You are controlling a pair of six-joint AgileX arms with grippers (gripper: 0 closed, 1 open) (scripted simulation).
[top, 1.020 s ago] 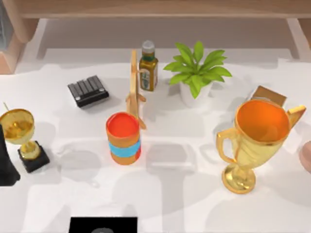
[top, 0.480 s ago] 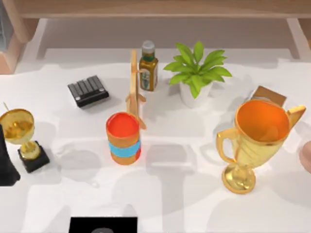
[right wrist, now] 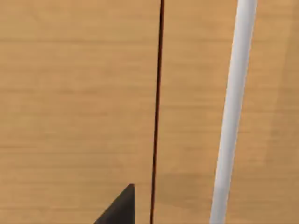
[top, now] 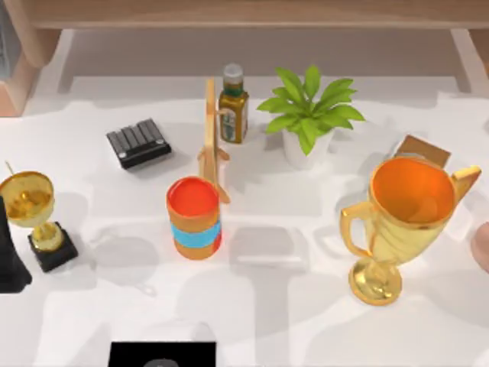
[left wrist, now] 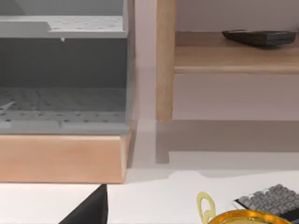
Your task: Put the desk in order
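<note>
The desk (top: 275, 306) is a broad white tabletop with wooden trim at the back. On it stand a large gold trophy (top: 403, 222) at the right and a small gold trophy (top: 32, 214) on a black base at the left. A red cup with a blue band (top: 195, 218) stands in the middle. My left arm (top: 9, 256) is a dark shape at the left edge, beside the small trophy. The left wrist view shows a dark corner of my left gripper (left wrist: 91, 210) to the left of the small trophy's rim (left wrist: 247, 217). A dark corner of my right gripper (right wrist: 119, 207) hangs before a wooden surface.
Along the back stand a black keypad (top: 138, 143), an upright wooden stand (top: 212, 141), a green bottle (top: 233, 103) and a potted plant (top: 309, 115). A brown block (top: 425, 148) lies behind the large trophy. A black slab (top: 162, 354) sits at the front edge. A grey rack (left wrist: 63, 70) and a shelf (left wrist: 233, 56) rise behind.
The objects have not moved. Only the shadows on the right side of the desk have shifted slightly.
</note>
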